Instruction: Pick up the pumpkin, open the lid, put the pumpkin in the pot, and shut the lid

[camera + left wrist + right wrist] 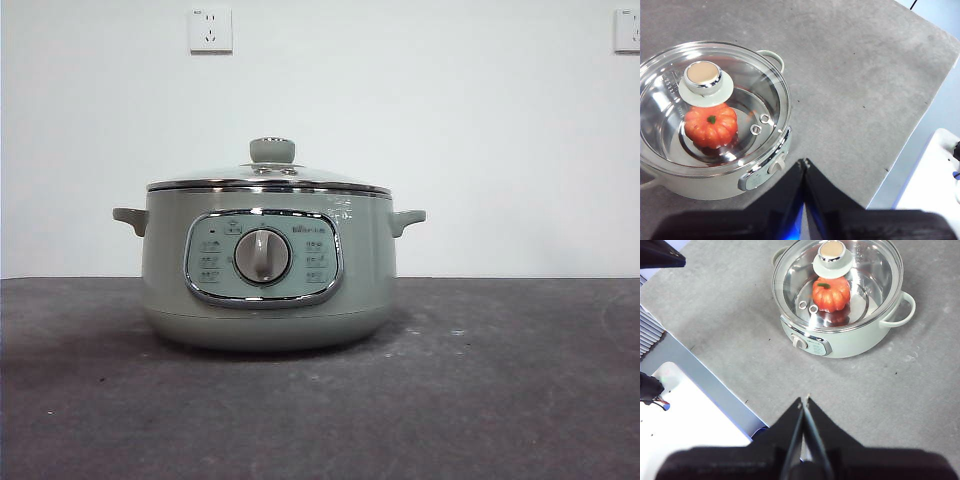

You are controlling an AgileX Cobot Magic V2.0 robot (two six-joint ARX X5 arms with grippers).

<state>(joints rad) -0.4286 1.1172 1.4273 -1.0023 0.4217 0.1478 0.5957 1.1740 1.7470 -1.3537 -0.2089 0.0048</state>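
**Pumpkin sealed under glass inside the green pot**

Pumpkin first: the small orange ribbed toy pumpkin (711,125) with its short dark green stem sits on the shiny inner floor of the large sage-green electric cooking pot (268,270), seen through the glass from both wrist views. The round glass lid (270,180) with chrome rim and sage-green knob rests level on the pot's rim, closing it. The pot stands upright on the dark grey desk (520,390), its chrome-framed control panel and round grey dial facing the front camera, one small handle on each side.

The left end effector (804,162) hangs above the desk, off the pot's panel side, its two black jaws pressed together on nothing. The right end effector (804,400) is likewise raised clear of the pot, farther from its panel side, jaws closed and empty. On the white wall behind the pot is a white wall socket (210,30).
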